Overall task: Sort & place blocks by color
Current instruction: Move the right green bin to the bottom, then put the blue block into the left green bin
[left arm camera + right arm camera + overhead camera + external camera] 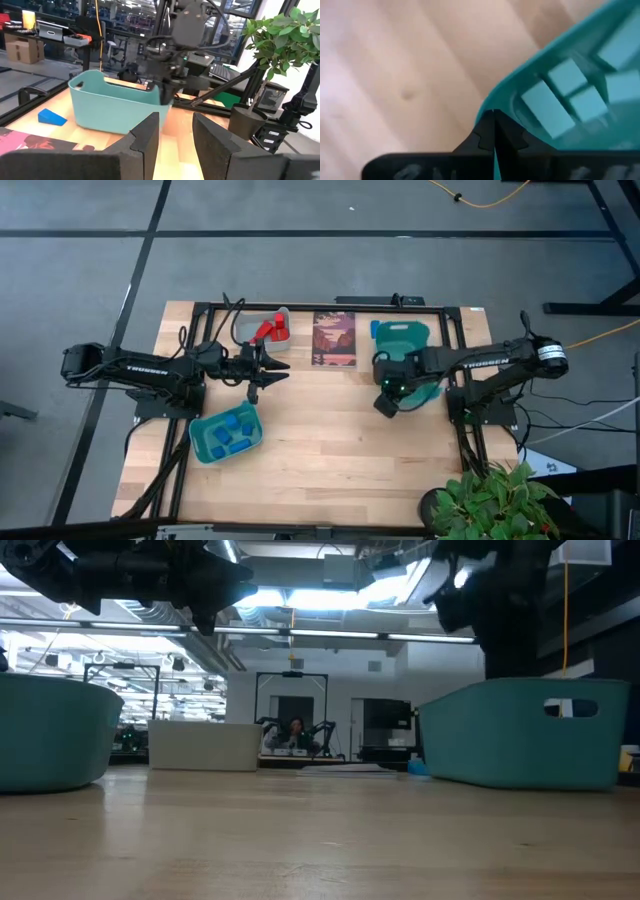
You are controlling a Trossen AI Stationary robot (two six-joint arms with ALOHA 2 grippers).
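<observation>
While the left gripper [272, 367] hovers empty with its fingers [150, 135] spread at 11 o'clock of the table, between the grey bin of red blocks [268, 330] and the teal bin of dark blue blocks [232, 432], the right gripper [385, 402] is pinched on the rim of the teal bin [540, 75] at 2 o'clock, which holds light cyan blocks [565, 77]. Sorting looks nearly finished; one blue wedge [51, 117] lies beside that bin. Next probably comes shifting the bin, needing a steady pull.
</observation>
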